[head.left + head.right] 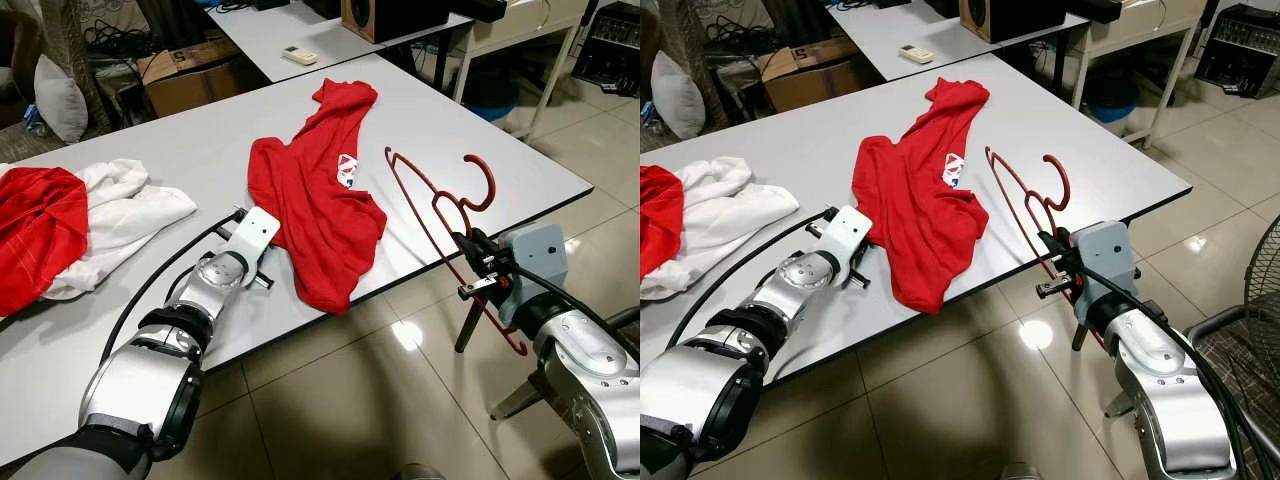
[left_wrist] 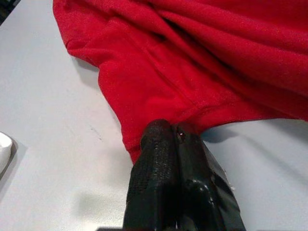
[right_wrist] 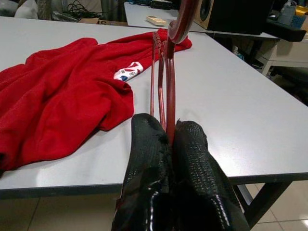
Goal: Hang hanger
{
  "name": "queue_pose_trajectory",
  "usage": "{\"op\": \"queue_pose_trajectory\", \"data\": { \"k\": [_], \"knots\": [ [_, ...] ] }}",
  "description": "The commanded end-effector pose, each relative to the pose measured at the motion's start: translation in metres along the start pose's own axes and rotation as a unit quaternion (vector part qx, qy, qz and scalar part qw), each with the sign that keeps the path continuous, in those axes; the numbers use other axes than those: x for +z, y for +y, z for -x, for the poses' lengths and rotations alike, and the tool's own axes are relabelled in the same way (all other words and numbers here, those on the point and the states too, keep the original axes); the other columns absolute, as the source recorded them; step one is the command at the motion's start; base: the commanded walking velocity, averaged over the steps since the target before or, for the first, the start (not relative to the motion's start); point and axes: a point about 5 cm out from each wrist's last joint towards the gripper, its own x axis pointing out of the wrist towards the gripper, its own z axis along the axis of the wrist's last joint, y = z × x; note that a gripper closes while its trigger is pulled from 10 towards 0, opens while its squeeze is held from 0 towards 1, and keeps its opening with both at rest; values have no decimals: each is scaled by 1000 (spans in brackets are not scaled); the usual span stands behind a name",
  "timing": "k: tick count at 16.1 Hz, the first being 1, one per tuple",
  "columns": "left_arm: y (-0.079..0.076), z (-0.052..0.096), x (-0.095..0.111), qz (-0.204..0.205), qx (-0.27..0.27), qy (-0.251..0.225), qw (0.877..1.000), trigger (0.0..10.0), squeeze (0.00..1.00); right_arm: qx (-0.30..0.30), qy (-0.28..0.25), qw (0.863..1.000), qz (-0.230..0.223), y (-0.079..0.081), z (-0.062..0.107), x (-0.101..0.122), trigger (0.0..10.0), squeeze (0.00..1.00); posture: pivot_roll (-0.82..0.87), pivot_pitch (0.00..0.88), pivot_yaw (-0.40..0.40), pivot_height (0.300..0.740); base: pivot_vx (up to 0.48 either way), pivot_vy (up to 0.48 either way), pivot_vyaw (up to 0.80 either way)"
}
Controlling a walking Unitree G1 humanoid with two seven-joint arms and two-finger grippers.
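Right wrist view: the right gripper (image 3: 169, 137) clenches its two black fingers on the thin rod of a dark red hanger (image 3: 166, 77), which rises from the pinch with its hook curling overhead. From the head camera, the same hanger (image 1: 440, 205) is held off the near right edge of the white table (image 1: 480, 140), one end tipped over the tabletop beside a red shirt (image 1: 315, 195) and the lower end hanging past the edge toward the tiled floor (image 1: 350, 400). At the left, the left gripper (image 2: 175, 139) is closed on the near hem of that shirt, which lies crumpled and flat across the middle of the table, a small white logo facing up. Farther left sits a heap of white cloth (image 1: 125, 215) and another red garment (image 1: 35, 235). As a judgement, the job is at an early stage: both pieces are grasped, but the hanger is not yet inside the shirt, and threading it into the garment and hanging the result both remain to be done
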Motion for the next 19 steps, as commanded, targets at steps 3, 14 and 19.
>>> {"op": "queue_pose_trajectory", "data": {
  "k": [3, 14, 19],
  "knots": [
    [-2, 5, -23, 1, -61, 55, 997, 0, 0, 5, -13, 1000, 2, 2, -1, 5, 10000, 0, -311, 42, 141, 740, 0, 0, 0],
    [32, 17, 5, -15, -147, -56, 987, 10000, 1000, 8, -24, 1000, -14, 11, -10, 2, 10000, 0, -253, 13, 159, 740, 0, 0, 0],
    [23, 19, -6, -4, -172, -58, 983, 10000, 1000, 3, -27, 999, -17, 10, -7, 2, 10000, 0, -260, 6, 168, 740, 0, 0, 0]
  ]
}}
